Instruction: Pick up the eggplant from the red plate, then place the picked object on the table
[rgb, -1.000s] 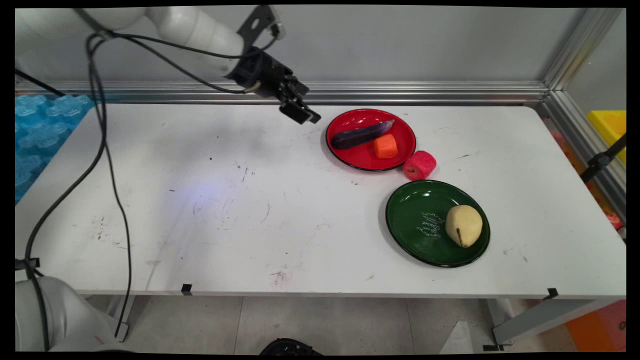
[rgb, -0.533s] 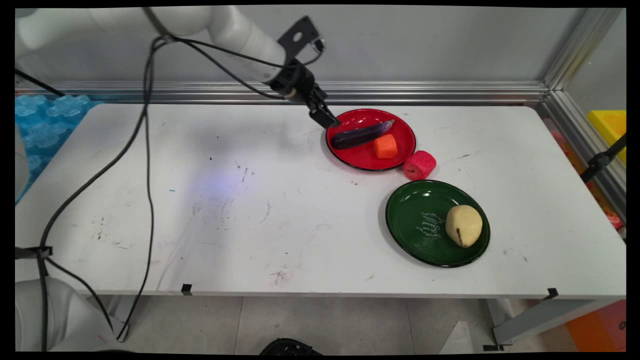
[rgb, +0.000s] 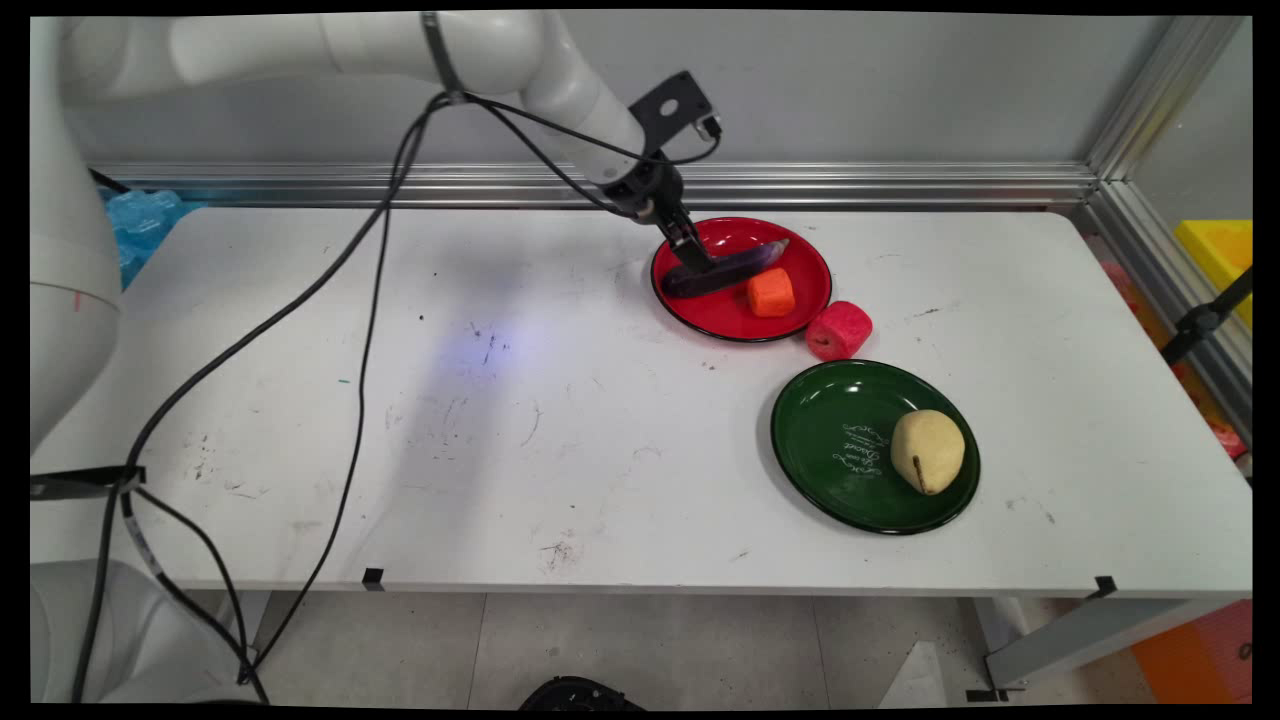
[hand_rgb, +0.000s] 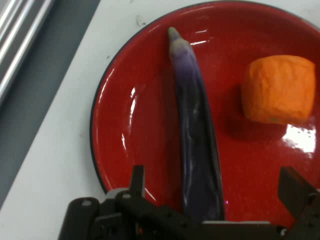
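Note:
A long purple eggplant (rgb: 748, 262) lies across a red plate (rgb: 718, 312), with an orange block (rgb: 771, 293) beside it on the same plate. My gripper (rgb: 699, 263) hangs low over the eggplant's thick end at the plate's left side. In the hand view the eggplant (hand_rgb: 196, 125) runs up from between my two fingers, and the gripper (hand_rgb: 216, 189) is open, one finger (hand_rgb: 137, 179) on each side of it. No finger touches the eggplant. The orange block (hand_rgb: 279, 89) sits to the right on the red plate (hand_rgb: 135, 105).
A pink-red round piece (rgb: 839, 330) rests on the table against the red plate's near right rim. Nearer the front stands a green plate (rgb: 835, 430) with a pale yellow pear (rgb: 928, 451) on it. Black cables hang from the arm over the table's left half.
The arm has swung right and down, carrying the gripper from the table left of the red plate to just above the eggplant. Nothing on the plates has moved.

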